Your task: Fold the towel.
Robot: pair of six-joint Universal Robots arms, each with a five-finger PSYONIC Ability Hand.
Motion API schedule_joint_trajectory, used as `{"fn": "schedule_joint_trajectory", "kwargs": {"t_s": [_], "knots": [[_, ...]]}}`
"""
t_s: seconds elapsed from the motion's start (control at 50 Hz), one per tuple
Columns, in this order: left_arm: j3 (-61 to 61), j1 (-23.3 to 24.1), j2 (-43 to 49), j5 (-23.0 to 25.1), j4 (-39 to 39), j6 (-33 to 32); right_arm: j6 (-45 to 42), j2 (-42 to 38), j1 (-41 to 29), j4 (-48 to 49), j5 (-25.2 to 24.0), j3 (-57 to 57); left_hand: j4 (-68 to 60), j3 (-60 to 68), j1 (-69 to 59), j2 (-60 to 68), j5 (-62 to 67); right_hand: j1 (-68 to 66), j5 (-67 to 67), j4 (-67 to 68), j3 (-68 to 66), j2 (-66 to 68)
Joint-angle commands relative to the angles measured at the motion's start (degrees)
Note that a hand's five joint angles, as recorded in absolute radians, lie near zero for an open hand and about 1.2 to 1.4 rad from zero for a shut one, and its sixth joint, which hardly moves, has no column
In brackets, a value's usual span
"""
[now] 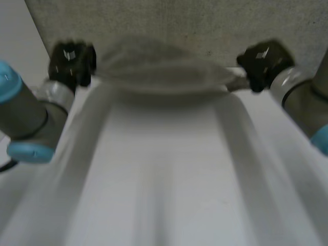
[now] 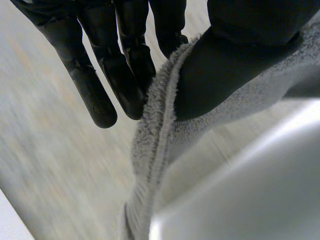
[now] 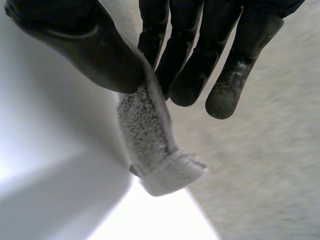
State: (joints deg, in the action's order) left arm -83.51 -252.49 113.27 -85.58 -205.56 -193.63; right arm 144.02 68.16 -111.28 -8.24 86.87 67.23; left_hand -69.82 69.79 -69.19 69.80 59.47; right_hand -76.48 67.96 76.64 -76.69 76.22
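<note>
The left hand and the right hand are holding the towel up between them, at the far side of the head view. The towel's top edge is sagging slightly between the two hands. From that edge the cloth is billowing away from the camera.

In the left wrist view, the left hand is grasping the towel. Its thumb is pressing the hemmed edge against nearly straight fingers, and the hem is trailing away past the fingertips.

In the right wrist view, the right hand is pinching the towel between thumb and fingers close to a corner. The hemmed corner is hanging free just beyond the fingertips.

The left arm and the right arm are flanking the cloth. A grey speckled surface is lying behind the hands.
</note>
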Motion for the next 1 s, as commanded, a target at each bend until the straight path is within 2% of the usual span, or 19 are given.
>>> {"fn": "schedule_joint_trajectory", "kwargs": {"t_s": [0.02,0.08,0.12,0.2,0.28,0.36,0.4,0.54,0.84,0.88,0.9,0.94,0.96,1.0], "knots": [[-12.9,-1.4,4.7,1.5,-2.8,-3.2,-0.6,-5.0,-0.3,5.7,-2.2,12.3,-10.2,10.2,-10.8,10.2,10.5,-3.5,2.0,3.4,-3.3,3.8],[-14.7,-1.4,5.6,1.5,-4.1,-5.1,-0.8,-6.0,-0.3,6.0,-1.9,15.2,-10.2,10.2,-10.8,10.2,10.5,-3.5,2.0,3.4,-3.3,3.8],[-17.8,-1.4,6.5,1.6,-6.1,-9.7,-0.9,-5.9,-0.3,6.1,-1.8,16.5,3.4,-3.3,2.7,-3.4,-3.0,-3.5,2.0,3.4,-3.3,3.8],[-19.7,-1.4,6.5,1.6,-7.5,-15.0,-0.8,-4.6,0.5,6.5,-2.0,19.2,8.3,-8.3,7.7,-8.3,-7.9,-3.5,2.0,3.4,-3.3,3.8],[-20.5,-1.4,5.8,1.6,-8.2,-20.4,-0.1,0.5,0.6,8.4,-2.3,23.5,14.2,-14.1,13.5,-14.2,-13.8,-3.5,2.0,3.4,-3.3,3.8],[-20.5,-1.7,5.1,1.5,-8.6,-21.1,-0.1,3.5,0.8,10.6,-2.3,26.4,23.3,-23.2,22.6,-23.3,-22.9,-3.5,2.0,3.4,-3.3,3.8],[-20.5,-2.6,4.8,1.4,-9.5,-21.1,0.1,5.7,1.2,12.6,-2.3,28.6,33.8,-33.8,33.2,-33.8,-33.5,-3.5,2.0,3.4,-3.3,3.8],[-20.7,-3.9,4.9,1.0,-12.4,-21.1,0.2,7.3,4.8,16.1,-2.5,33.2,42.1,-42.1,41.5,-42.1,-41.7,-3.5,2.0,3.4,-3.3,3.8],[-22.1,-6.2,5.4,1.1,-13.3,-21.0,1.3,6.5,10.1,20.4,-4.9,36.1,39.4,-39.4,38.8,-39.4,-39.1,-3.5,2.0,3.4,-3.3,3.8],[-22.4,-6.5,4.9,1.6,-12.7,-21.0,2.0,6.5,10.1,20.5,-5.0,36.2,27.2,-27.2,26.6,-27.2,-26.9,-3.5,2.0,3.4,-3.3,3.8],[-22.4,-6.5,4.9,1.6,-12.7,-21.0,2.0,6.5,10.1,20.5,-5.0,36.2,27.1,-27.1,26.5,-27.1,-26.8,-3.5,2.0,3.4,-3.3,3.8],[-23.1,-6.8,4.6,2.2,-12.6,-21.0,2.9,6.5,10.2,20.6,-5.0,36.5,13.6,-13.6,13.0,-13.6,-13.2,-3.5,2.0,3.4,-3.3,3.8],[-23.1,-6.8,4.6,2.2,-12.6,-21.0,2.9,6.5,10.2,20.6,-5.0,36.5,13.5,-13.5,12.9,-13.5,-13.2,-3.5,2.0,3.4,-3.3,3.8],[-23.4,-7.0,4.2,4.0,-12.5,-21.0,3.4,6.5,10.2,20.7,-5.0,36.9,0.6,-0.6,0.0,-0.6,-0.3,-3.5,2.0,3.4,-3.3,3.8]]}}
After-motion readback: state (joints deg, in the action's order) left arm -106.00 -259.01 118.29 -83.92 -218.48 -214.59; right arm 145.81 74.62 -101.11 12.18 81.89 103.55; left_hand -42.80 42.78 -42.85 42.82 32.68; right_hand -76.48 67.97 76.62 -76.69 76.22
